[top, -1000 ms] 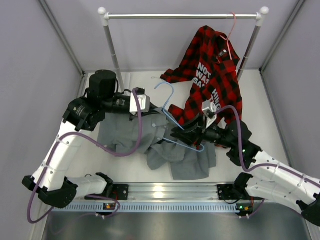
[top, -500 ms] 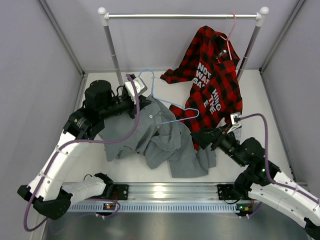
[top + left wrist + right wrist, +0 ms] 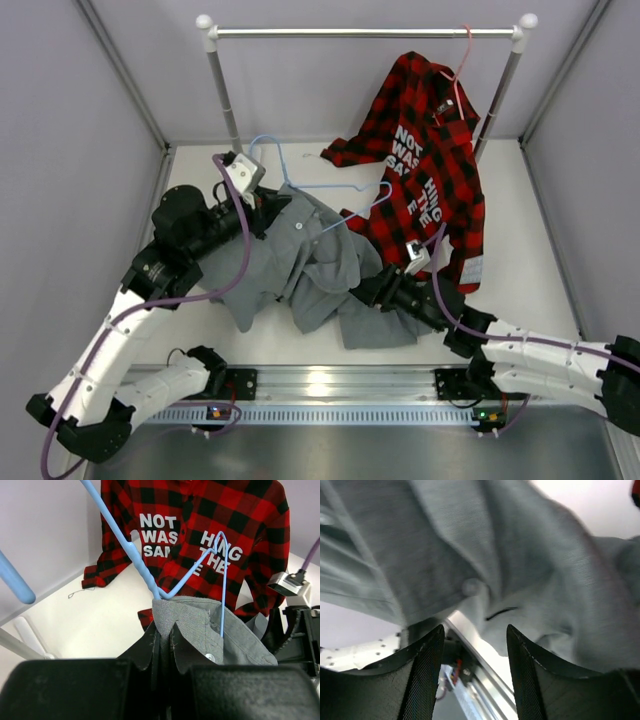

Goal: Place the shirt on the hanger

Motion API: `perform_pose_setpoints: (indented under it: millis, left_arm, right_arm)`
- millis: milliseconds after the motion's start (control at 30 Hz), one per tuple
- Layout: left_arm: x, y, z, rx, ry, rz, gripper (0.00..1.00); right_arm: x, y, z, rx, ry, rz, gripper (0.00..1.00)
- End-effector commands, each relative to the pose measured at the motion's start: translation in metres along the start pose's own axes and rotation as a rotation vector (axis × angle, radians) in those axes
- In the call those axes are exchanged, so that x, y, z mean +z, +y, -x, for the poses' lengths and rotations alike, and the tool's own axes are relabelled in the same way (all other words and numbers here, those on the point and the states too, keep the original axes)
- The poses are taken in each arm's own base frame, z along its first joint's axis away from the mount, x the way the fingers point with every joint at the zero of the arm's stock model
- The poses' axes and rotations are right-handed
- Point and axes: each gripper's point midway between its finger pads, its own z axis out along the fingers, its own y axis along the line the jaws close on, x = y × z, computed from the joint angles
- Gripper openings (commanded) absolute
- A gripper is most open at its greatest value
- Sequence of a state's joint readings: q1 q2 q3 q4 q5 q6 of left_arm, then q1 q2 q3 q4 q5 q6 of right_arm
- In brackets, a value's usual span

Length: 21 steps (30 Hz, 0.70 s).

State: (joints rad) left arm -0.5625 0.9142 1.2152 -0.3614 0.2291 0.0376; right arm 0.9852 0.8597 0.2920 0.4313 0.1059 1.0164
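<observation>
Dragging shirt [image 3: 310, 265], hanger [image 3: 129, 550] leftward, right fingers [image 3: 420, 680] nearer

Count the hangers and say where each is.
2. The light-blue wire hanger sits in the collar of the grey shirt, at the left fingers; the pink hanger hangs on the rail, carrying the plaid shirt.

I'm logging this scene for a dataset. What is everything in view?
grey shirt: one, grey, crumpled mid-table
wire hanger: one, light blue, one end inside the grey shirt's collar
plaid shirt: one, red and black, white lettering, hanging far right
thin hanger: one, pink, on the rail, carrying the plaid shirt
clothes rail: one, silver bar, white posts, far side
table: one, white
left hand: black, shut on the grey shirt's collar
right hand: black, open, beside the grey shirt
</observation>
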Motion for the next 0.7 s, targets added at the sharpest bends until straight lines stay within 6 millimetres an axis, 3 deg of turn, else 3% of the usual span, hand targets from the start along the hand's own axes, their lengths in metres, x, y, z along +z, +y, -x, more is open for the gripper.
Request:
perform_pose_setpoints:
  millis: [0, 33, 100, 300, 667]
  left_arm:
    - [0.006, 0.006, 0.022, -0.012, -0.093, 0.028, 0.00]
    - [0.007, 0.006, 0.021, -0.013, -0.091, 0.031, 0.00]
    - [0.008, 0.007, 0.020, -0.013, -0.090, 0.034, 0.00]
    - [0.011, 0.004, 0.016, -0.046, -0.087, 0.022, 0.00]
    - [0.023, 0.019, 0.002, -0.079, -0.050, 0.096, 0.00]
  right_arm:
    - [-0.003, 0.038, 0.023, 0.080, -0.147, 0.137, 0.51]
    - [-0.005, 0.035, 0.031, 0.094, -0.206, 0.112, 0.51]
    - [-0.009, 0.037, 0.025, 0.088, -0.211, 0.112, 0.50]
    - [-0.005, 0.046, 0.030, 0.049, -0.221, 0.103, 0.50]
    - [-0.012, 0.057, 0.017, 0.053, -0.184, 0.171, 0.48]
